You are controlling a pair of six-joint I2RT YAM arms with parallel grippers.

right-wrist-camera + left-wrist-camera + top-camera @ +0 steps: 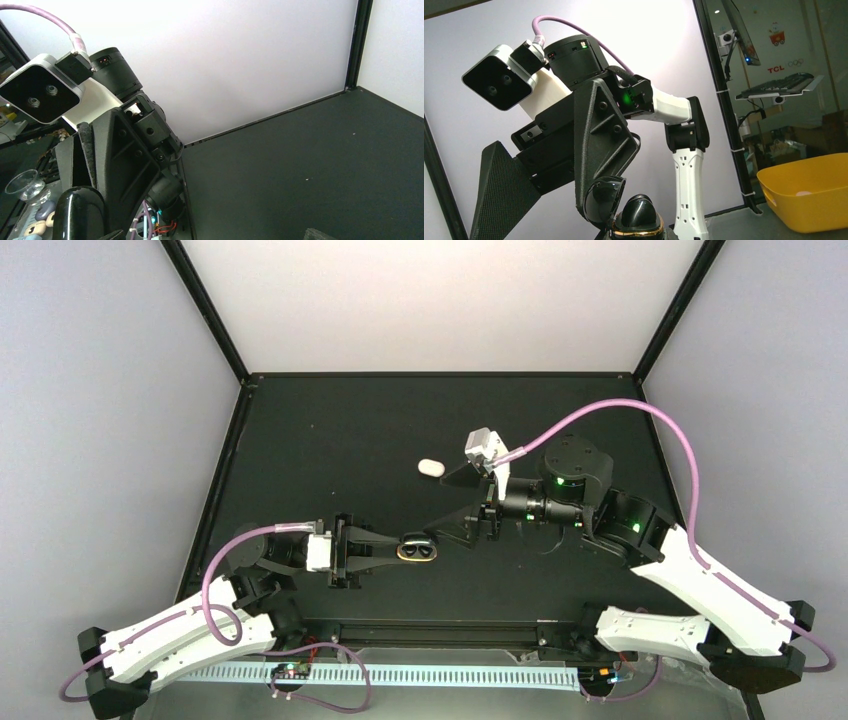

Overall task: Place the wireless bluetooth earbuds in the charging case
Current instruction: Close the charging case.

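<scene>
The surface [330,440] is matt black, with a few pale specks. The small object on the surface looks like smooth white plastic with a soft gloss. The dark gold-rimmed charging case in the left claw [403,550] is mirror-glossy black with a metallic-looking band. The right claw [447,505] is matt black plastic, and one of its fingers [499,200] has a fine, woven-looking texture. The arm links [686,175] are smooth white plastic. The cable [600,410] has a dull lilac sheath. The bin [814,210] is glossy yellow plastic.
</scene>
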